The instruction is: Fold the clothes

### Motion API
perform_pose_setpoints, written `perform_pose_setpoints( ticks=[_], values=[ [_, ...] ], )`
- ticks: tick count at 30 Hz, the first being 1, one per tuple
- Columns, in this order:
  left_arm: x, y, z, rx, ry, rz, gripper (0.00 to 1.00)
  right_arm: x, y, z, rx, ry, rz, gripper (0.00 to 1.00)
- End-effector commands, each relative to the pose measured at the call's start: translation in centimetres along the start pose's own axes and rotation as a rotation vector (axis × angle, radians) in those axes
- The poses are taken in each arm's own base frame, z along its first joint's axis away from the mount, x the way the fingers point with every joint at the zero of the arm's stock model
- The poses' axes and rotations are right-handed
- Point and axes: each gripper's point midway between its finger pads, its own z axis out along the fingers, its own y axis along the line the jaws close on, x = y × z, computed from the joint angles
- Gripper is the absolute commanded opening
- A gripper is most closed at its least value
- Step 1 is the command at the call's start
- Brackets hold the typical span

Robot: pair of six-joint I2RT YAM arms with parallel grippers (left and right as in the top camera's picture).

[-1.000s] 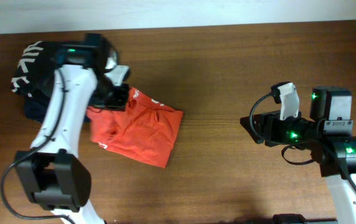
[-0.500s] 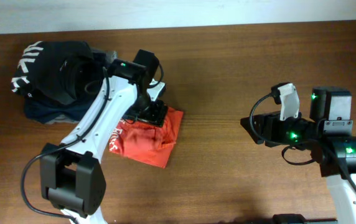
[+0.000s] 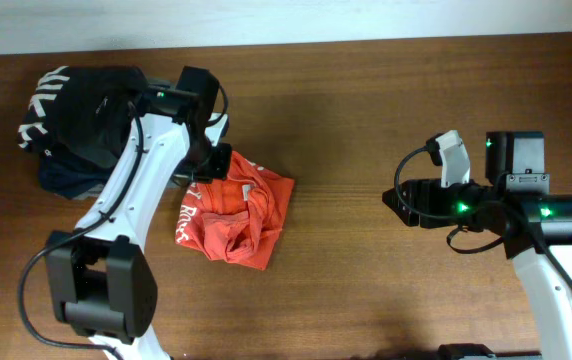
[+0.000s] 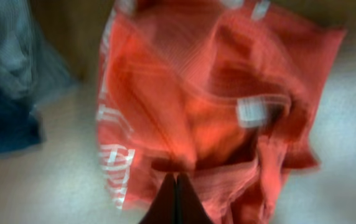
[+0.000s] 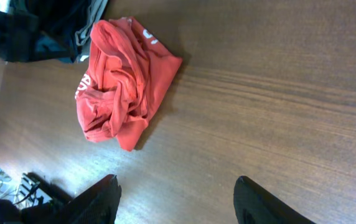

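Observation:
The orange-red T-shirt point(image 3: 238, 215) lies rumpled on the wooden table, left of centre, with white lettering along its left edge. My left gripper point(image 3: 218, 165) is at the shirt's upper left corner. In the left wrist view its jaws point(image 4: 177, 177) are pressed together at a fold of the shirt point(image 4: 184, 106), beside a small white patch point(image 4: 252, 109). My right gripper point(image 3: 398, 203) is open and empty, well to the right of the shirt. The right wrist view shows its jaws point(image 5: 177, 180) wide apart over bare wood, with the shirt point(image 5: 122, 87) far ahead.
A black garment with white letters point(image 3: 66, 105) sits on navy and grey folded garments point(image 3: 66, 178) at the back left, close to the shirt. They also show in the left wrist view point(image 4: 4, 93) and the right wrist view point(image 5: 35, 25).
My left gripper swung right over the shirt, then back left to its upper left corner. The shirt went from spread out to bunched and rumpled. The right arm shifted slightly.

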Motion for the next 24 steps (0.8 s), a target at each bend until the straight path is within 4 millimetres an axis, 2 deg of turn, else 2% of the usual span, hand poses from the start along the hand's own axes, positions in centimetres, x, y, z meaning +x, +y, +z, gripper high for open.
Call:
perform_pose_setpoints(
  ticks=[1, 4, 6, 7, 9, 11, 13, 14, 16, 17, 18, 19, 20, 21, 22, 24],
  values=[
    [-0.2, -2.9, 3.4, 0.153, -0.032, 0.032, 0.01, -0.4, 0.1, -0.3, 0.005, -0.012, -0.017, 0.63],
    [-1.3, -3.5, 5.2, 0.162, -0.102, 0.053, 0.01, -0.4, 0.1, -0.3, 0.005, -0.012, -0.017, 0.63],
    [-2.3, -5.2, 5.7, 0.233, -0.161, 0.080, 0.01, -0.4, 0.1, -0.3, 0.005, -0.012, -0.016, 0.63],
    [-2.8, -6.6, 5.5, 0.285, -0.186, 0.102, 0.01, -0.4, 0.1, -0.3, 0.005, -0.012, -0.016, 0.63],
    [-3.6, -10.7, 4.4, 0.427, -0.242, 0.174, 0.01, -0.4, 0.1, -0.3, 0.005, -0.011, -0.016, 0.62],
    [-3.3, -14.7, 3.5, 0.521, -0.264, 0.257, 0.00, -0.4, 0.1, -0.3, 0.005, -0.011, -0.016, 0.62],
    [-2.2, -16.0, 3.4, 0.487, -0.235, 0.286, 0.00, -0.4, 0.1, -0.3, 0.003, -0.012, -0.017, 0.62],
    [-2.1, -15.7, 3.4, 0.447, -0.221, 0.267, 0.01, -0.4, 0.2, -0.3, -0.005, -0.013, -0.023, 0.62],
    [-2.3, -12.7, 1.3, 0.299, -0.208, 0.154, 0.01, -0.7, 1.8, -0.3, -0.098, -0.025, -0.108, 0.53],
    [-2.7, -11.1, -0.7, 0.256, -0.230, 0.118, 0.00, -0.9, 1.9, -0.1, -0.114, -0.029, -0.109, 0.53],
    [-3.1, -9.3, -3.7, 0.227, -0.270, 0.084, 0.01, -1.3, 2.3, 0.2, -0.135, -0.032, -0.118, 0.54],
    [-3.3, -8.4, -5.1, 0.216, -0.294, 0.067, 0.01, -1.4, 2.6, 0.5, -0.152, -0.030, -0.127, 0.54],
    [-3.4, -6.0, -8.3, 0.177, -0.347, 0.022, 0.10, -1.7, 3.6, 1.3, -0.195, -0.024, -0.138, 0.54],
    [-2.9, -2.3, -11.8, 0.109, -0.406, -0.047, 0.27, -2.0, 5.2, 2.9, -0.239, -0.005, -0.161, 0.55],
    [-2.0, 0.1, -13.3, 0.063, -0.422, -0.099, 0.32, -2.1, 6.4, 4.3, -0.270, 0.014, -0.190, 0.55],
    [-0.1, 3.1, -13.9, 0.013, -0.394, -0.172, 0.36, -1.9, 8.8, 7.2, -0.327, 0.049, -0.242, 0.53]
  ],
)
